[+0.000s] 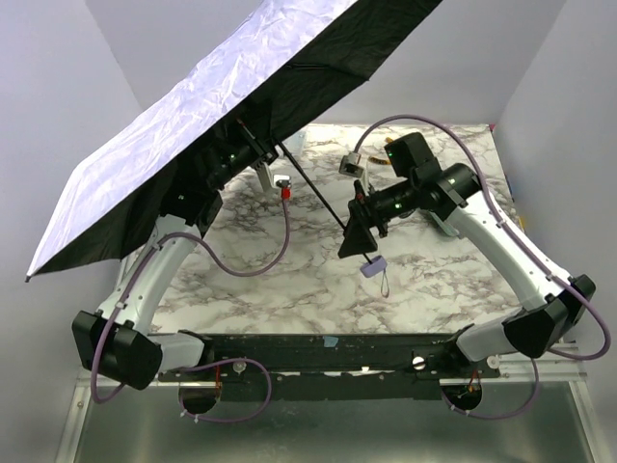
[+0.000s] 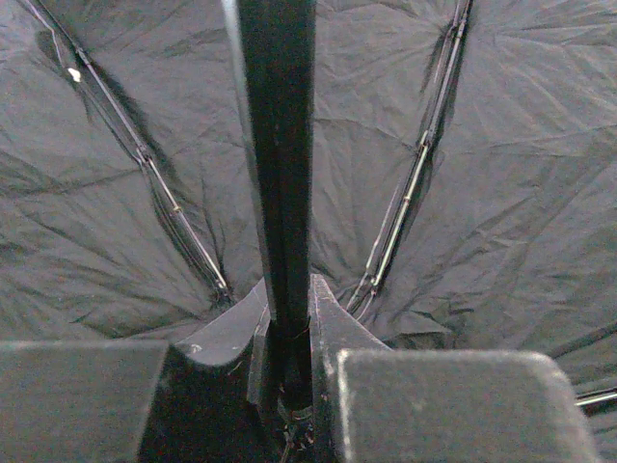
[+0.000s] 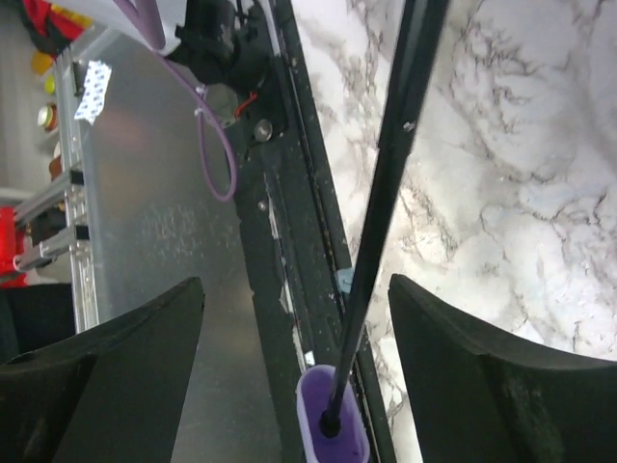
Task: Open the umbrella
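The umbrella stands open: its pale lavender canopy (image 1: 183, 125) tilts up over the left arm, black inside (image 2: 501, 193). The thin black shaft (image 1: 313, 188) slopes down to the right, ending in the small lavender handle (image 1: 373, 266) above the table. My left gripper (image 1: 258, 149) is under the canopy, shut on the shaft (image 2: 278, 145) near the ribs. My right gripper (image 1: 359, 236) is open near the handle end. In the right wrist view the shaft (image 3: 390, 183) and handle (image 3: 331, 429) pass between its spread fingers (image 3: 145, 338) without touching them.
The marble tabletop (image 1: 289, 280) holds a small clear box (image 1: 353, 164) and a small silver-and-red object (image 1: 283, 189) at the back. A black rail (image 1: 337, 352) runs along the near edge. The canopy overhangs the table's left side.
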You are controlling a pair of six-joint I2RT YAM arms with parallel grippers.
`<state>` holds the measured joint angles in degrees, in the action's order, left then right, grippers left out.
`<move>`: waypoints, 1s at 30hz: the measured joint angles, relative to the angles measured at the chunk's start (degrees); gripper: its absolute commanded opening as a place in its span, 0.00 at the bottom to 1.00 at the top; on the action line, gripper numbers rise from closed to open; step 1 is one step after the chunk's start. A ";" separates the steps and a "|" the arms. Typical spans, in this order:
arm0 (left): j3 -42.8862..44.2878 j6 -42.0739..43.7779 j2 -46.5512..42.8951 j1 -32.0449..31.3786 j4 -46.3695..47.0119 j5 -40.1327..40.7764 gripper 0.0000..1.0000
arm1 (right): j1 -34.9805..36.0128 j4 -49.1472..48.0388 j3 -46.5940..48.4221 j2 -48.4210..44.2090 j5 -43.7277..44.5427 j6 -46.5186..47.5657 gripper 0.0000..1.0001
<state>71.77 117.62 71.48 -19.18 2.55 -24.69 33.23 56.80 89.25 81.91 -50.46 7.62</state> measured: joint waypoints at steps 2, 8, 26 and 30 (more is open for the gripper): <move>0.00 0.00 0.72 0.00 0.42 0.26 0.00 | 0.46 1.33 -0.52 0.66 0.04 1.88 0.68; 0.90 0.00 2.69 0.00 2.12 0.81 0.00 | 0.46 3.41 -1.90 3.72 3.89 6.58 0.39; 4.52 0.02 7.23 0.04 4.61 -0.94 0.00 | -0.26 6.97 -7.17 3.15 8.31 13.29 0.01; 4.72 0.02 7.45 0.04 4.63 -1.60 0.04 | -0.42 6.71 -7.80 2.69 7.93 13.44 0.01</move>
<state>76.49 117.64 78.94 -19.14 7.18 -26.28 32.82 63.51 81.45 84.60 -42.52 21.06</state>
